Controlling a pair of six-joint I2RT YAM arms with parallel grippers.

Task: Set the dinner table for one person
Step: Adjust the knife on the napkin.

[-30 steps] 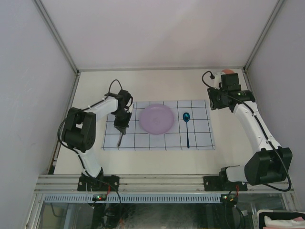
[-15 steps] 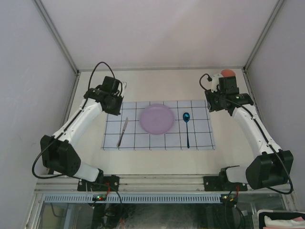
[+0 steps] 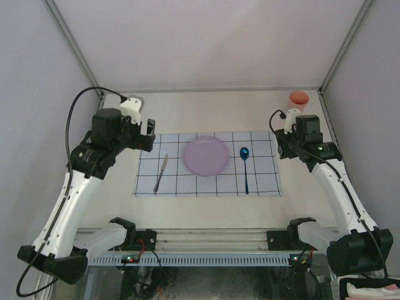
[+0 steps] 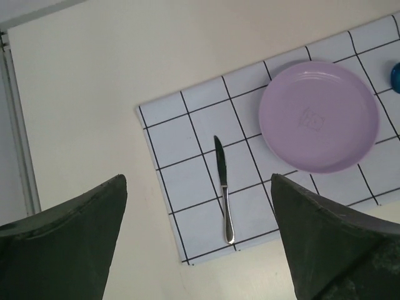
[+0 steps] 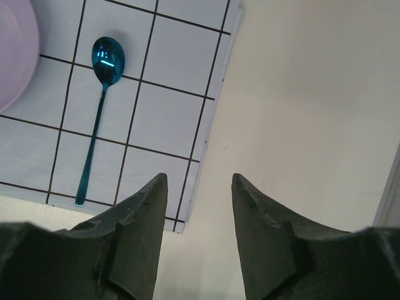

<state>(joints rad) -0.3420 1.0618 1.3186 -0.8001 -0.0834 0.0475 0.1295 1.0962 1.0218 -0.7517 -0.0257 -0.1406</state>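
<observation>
On the off-white dinner table (image 3: pixel 206 112) lies a grid-patterned cloth (image 3: pixel 262 181). A purple plate (image 3: pixel 205 156) sits at its middle. A silver knife (image 3: pixel 161 172) lies left of the plate and a blue spoon (image 3: pixel 245 165) right of it. My left gripper (image 3: pixel 146 134) hangs high over the cloth's back left corner, wide open and empty; its wrist view looks down on the knife (image 4: pixel 222 187) and plate (image 4: pixel 319 115). My right gripper (image 3: pixel 284 149) hovers by the cloth's right edge, open with nothing between its fingers, the spoon (image 5: pixel 108 59) to its left.
An orange cup (image 3: pixel 299 99) stands upright in the table's back right corner, behind the right gripper. Aluminium rails (image 3: pixel 206 90) and white walls close the table in at the back and sides. Both arm bases sit at the near edge.
The left gripper opened wide and rose back to the left. The right gripper drew back from the cup toward the cloth's edge.
</observation>
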